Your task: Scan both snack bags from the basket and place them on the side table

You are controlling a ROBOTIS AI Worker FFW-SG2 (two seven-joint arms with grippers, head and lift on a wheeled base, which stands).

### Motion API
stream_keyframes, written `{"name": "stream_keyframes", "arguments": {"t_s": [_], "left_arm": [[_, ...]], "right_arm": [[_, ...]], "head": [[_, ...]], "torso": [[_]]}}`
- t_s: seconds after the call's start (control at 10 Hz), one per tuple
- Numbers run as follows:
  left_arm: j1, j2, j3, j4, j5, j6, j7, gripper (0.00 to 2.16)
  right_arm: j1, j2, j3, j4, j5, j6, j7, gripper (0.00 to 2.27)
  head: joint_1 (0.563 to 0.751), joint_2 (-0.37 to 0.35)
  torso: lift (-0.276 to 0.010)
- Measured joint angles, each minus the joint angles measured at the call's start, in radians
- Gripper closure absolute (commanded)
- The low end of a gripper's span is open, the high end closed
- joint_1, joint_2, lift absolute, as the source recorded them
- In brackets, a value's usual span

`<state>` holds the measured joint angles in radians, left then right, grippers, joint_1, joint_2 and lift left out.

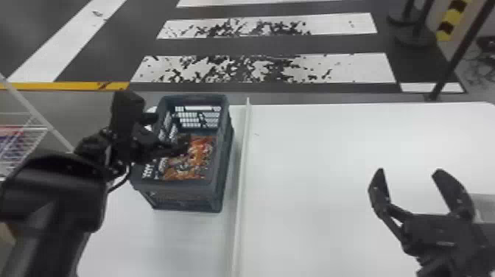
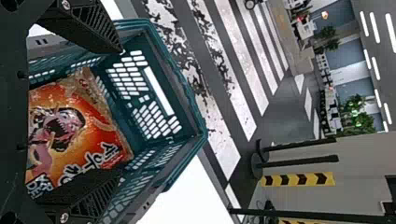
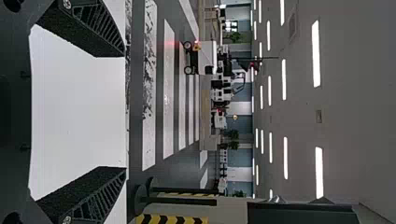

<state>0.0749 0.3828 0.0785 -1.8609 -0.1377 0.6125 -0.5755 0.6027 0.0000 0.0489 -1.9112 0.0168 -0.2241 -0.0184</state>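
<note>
Left of centre, a snack bag [image 1: 200,156] is contained in the basket [image 1: 184,189]; the left gripper [image 1: 172,132] there and right gripper [image 1: 409,170], lower right, are spread wide, empty.

Looking down on a white surface [image 1: 350,147], parted by a narrow pale strip [image 1: 240,199].
Carries an upright slatted basket [image 1: 180,193] left of the strip, just beside it and near the far edge; bears one tiny dark speck to the right.
</note>
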Motion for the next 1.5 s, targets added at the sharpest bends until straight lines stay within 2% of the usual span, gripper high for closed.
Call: {"name": "stream_keyframes", "arguments": {"t_s": [0.2, 0.5, 0.9, 1.3, 1.5], "left_arm": [[-0.020, -0.010, -0.003, 0.042, -0.054, 0.040, -0.052, 0.08], [-0.069, -0.012, -0.041, 0.100, -0.113, 0.043, -0.105, 0.08], [-0.160, -0.016, -0.142, 0.198, -0.201, 0.047, -0.159, 0.08], [-0.263, -0.036, -0.224, 0.361, -0.254, 0.058, -0.182, 0.08], [-0.306, -0.055, -0.261, 0.439, -0.284, 0.057, -0.184, 0.08]], "right_arm": [[-0.005, 0.000, 0.000, 0.003, 0.000, 0.006, 0.000, 0.06], [-0.005, 0.000, 0.000, 0.004, 0.000, 0.008, 0.000, 0.06], [-0.004, 0.000, -0.001, 0.001, -0.001, 0.009, 0.000, 0.06], [-0.004, 0.000, -0.007, 0.000, -0.001, 0.013, 0.000, 0.06], [-0.004, 0.000, -0.008, -0.004, -0.001, 0.020, 0.000, 0.06]], "head": [[0.695, 0.145], [0.695, 0.139], [0.695, 0.106], [0.695, 0.090], [0.695, 0.081]], "torso": [[-0.075], [-0.075], [-0.075], [-0.075], [-0.075]]}}
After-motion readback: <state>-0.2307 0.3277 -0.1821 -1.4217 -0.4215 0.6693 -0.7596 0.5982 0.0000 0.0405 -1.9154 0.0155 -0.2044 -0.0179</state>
